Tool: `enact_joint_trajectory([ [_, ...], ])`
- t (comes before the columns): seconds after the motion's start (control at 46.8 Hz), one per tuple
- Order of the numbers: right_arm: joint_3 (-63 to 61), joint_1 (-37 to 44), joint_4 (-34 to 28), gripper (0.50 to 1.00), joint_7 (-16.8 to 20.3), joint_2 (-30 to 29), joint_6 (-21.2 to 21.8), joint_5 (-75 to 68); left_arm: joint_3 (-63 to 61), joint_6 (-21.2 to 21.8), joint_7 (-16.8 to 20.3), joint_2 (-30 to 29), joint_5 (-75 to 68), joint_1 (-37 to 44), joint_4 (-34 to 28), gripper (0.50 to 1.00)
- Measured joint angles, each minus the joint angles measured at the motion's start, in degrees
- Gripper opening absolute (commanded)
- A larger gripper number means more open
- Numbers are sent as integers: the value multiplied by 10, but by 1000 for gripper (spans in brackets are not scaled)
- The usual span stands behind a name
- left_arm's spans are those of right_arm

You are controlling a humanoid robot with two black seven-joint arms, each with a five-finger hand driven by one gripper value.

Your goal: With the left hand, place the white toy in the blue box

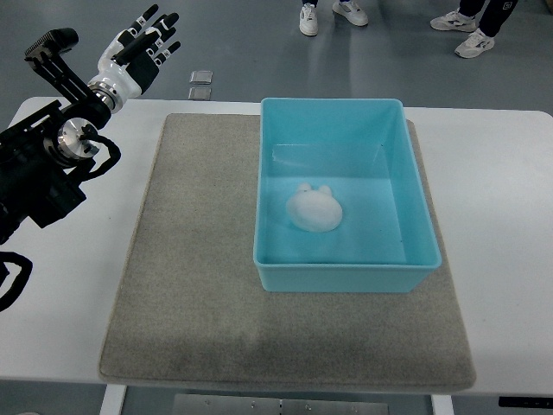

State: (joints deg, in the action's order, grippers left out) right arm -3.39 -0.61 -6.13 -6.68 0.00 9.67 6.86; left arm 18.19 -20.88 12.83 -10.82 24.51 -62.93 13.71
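A white table fills most of the top view, running off the picture at both sides. On it lies a grey felt mat, its far edge close to the table's far edge and its near edge close to the table's near edge. A blue box, open-topped and rectangular, sits on the right half of the mat, its far wall just inside the mat's far edge and its right wall near the mat's right edge.

The left arm, black with a metal wrist joint, comes in over the table's far left corner. The left hand hangs beyond that corner, above the floor, with its fingers spread and straight and nothing held.

The white toy, a rounded lump with two small ears, rests on the floor of the blue box, a little left of its middle and clear of all four walls.

Beyond the table's far edge, shoes of people stand on the grey floor.
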Motion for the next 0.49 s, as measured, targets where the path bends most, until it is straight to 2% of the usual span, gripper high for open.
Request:
enact_joint_trajectory([
  [0.342, -1, 0, 0, 936, 0, 0, 2, 0, 1, 1, 1, 1, 0, 0, 0, 992],
  [0.491, -1, -1, -36, 936, 0, 0, 12, 3, 0, 1, 1, 1, 0, 0, 1, 990],
])
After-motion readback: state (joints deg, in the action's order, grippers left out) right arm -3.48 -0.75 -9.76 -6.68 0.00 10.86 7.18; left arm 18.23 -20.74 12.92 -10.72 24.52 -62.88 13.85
